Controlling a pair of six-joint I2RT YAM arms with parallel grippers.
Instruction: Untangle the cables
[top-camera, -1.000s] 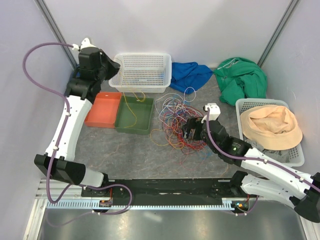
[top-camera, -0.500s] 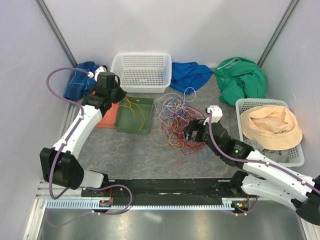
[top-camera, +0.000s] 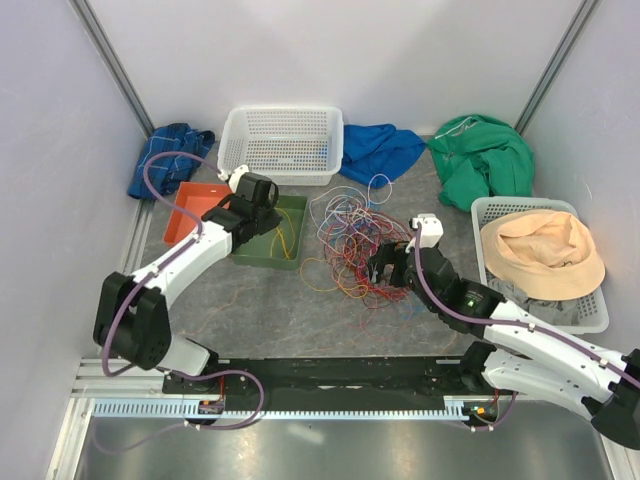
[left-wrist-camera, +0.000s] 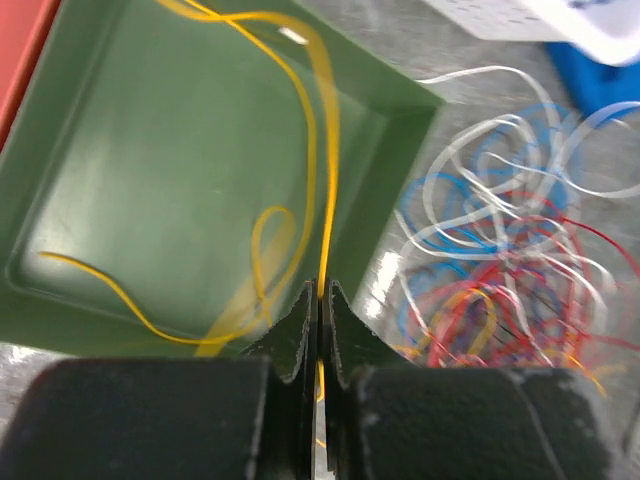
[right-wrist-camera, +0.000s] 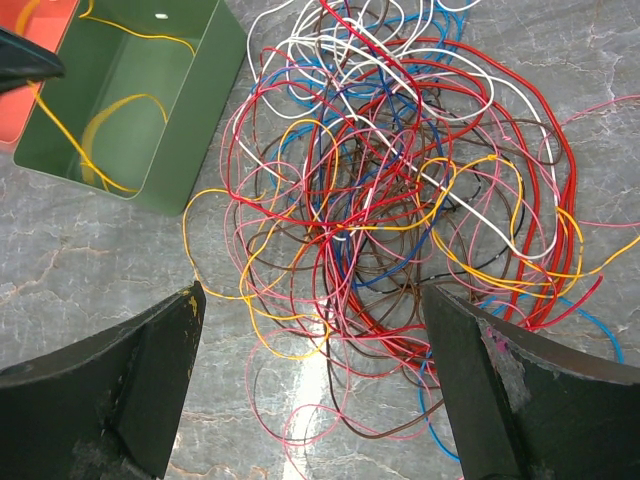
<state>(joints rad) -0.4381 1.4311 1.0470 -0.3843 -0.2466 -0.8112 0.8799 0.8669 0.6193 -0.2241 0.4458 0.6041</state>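
A tangle of thin cables (top-camera: 352, 240) in red, yellow, blue, white, pink and brown lies mid-table; it fills the right wrist view (right-wrist-camera: 400, 190). My left gripper (top-camera: 262, 215) hangs over the green tray (top-camera: 292, 258) and is shut on a yellow cable (left-wrist-camera: 326, 220) that loops down into the tray (left-wrist-camera: 120, 180). My right gripper (top-camera: 384, 268) is open and empty, hovering over the near edge of the tangle, its fingers (right-wrist-camera: 130, 370) wide apart on both sides of the pile.
An orange tray (top-camera: 183, 210) sits left of the green one. A white basket (top-camera: 283, 143) stands at the back. Blue cloth (top-camera: 380, 150), green cloth (top-camera: 484, 158) and plaid cloth (top-camera: 168, 150) lie at the back. A basket with a tan hat (top-camera: 543, 255) is at right.
My left arm has swung down and right from the back-left corner to over the green tray, lowering the yellow cable into it. My right gripper has barely moved.
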